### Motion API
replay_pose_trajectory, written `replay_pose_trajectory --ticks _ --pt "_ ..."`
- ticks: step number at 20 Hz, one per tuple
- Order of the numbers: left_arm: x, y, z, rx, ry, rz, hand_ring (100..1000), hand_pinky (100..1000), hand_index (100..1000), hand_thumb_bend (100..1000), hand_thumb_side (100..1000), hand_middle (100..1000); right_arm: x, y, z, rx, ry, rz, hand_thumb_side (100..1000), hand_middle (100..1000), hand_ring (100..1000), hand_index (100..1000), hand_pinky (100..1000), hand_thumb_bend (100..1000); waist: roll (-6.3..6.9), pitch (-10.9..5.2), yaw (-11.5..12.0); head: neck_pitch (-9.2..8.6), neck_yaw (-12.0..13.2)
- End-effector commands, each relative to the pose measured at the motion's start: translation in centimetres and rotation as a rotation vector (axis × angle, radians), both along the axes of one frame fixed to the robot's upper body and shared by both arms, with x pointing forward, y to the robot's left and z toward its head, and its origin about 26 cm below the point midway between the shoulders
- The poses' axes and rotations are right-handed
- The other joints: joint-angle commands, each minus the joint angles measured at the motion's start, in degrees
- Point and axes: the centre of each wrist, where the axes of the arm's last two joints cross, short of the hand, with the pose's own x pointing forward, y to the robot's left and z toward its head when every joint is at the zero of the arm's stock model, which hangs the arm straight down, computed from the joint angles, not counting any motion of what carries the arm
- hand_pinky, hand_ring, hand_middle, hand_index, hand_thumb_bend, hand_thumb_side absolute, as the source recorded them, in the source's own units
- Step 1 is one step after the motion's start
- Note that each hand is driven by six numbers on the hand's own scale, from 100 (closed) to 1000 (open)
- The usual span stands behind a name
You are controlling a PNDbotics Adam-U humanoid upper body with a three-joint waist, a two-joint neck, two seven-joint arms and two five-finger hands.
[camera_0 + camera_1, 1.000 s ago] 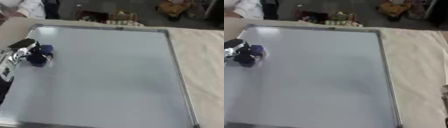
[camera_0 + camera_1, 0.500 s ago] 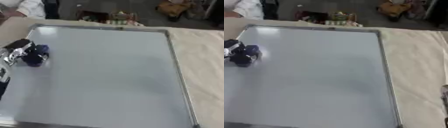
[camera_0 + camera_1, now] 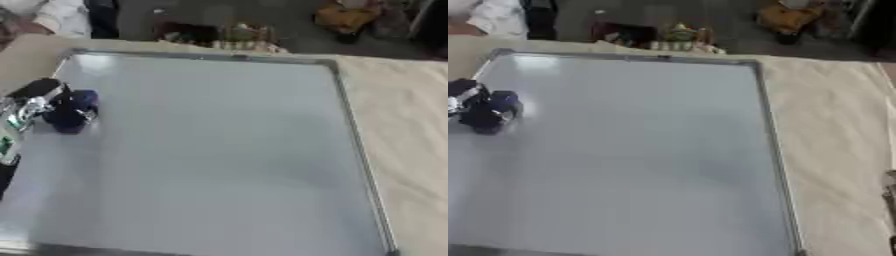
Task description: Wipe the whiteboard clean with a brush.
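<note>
Nearest you, the lower stretch of the whiteboard fills the view, a pale grey sheet in a thin metal frame, lying flat on a cream cloth-covered table that shows along its right side. At the right edge of the right eye view, low down, a sliver of your right hand shows beside the board; you cannot tell how its fingers are set. No marks are visible anywhere on the board surface, so it looks clean or nearly so. Further up, at the board's left edge, your left hand comes in from the left with its fingers curled around a dark blue brush, which sits on the board just inside the frame. Beyond the board's top edge lies blurred clutter on the floor, and a person's white sleeve shows at the top left corner, not touching anything. The main risk from here is the brush sitting so near the left frame: a stroke continuing leftward could catch the rim or slide off the board. Tilting the brush could also lift its face off the surface and leave faint streaks unwiped.
</note>
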Motion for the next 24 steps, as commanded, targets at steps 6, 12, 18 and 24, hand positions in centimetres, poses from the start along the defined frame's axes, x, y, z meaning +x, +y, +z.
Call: replay_pose_trajectory --ticks 6,12,18,24 --pt "0.5 -3.6 -0.2 0.067 0.015 -0.116 530 428 296 160 476 292 -0.2 0.0 0.9 -0.009 -0.03 0.004 1000 662 867 869 890 135 -0.3 -1.38 -0.74 0.43 0.32" --pt "0.3 -6.1 -0.3 0.12 0.035 -0.255 531 429 297 163 479 293 -0.2 0.0 0.9 -0.005 -0.03 0.005 1000 660 866 868 890 133 -0.19 -1.57 -0.91 0.75 -0.07" --pt "-0.3 -7.7 0.1 0.153 0.049 -0.39 525 424 296 157 483 287 -0.2 0.0 0.9 -0.002 -0.029 0.004 1000 660 865 868 890 133 -0.01 -1.66 -0.89 0.79 -0.26" --pt "-1.4 -8.8 1.0 0.169 0.043 -0.525 515 412 273 148 480 273 -0.2 0.0 0.8 -0.003 -0.026 0.004 1000 659 865 867 890 135 0.26 -1.65 -0.83 0.81 -0.45"
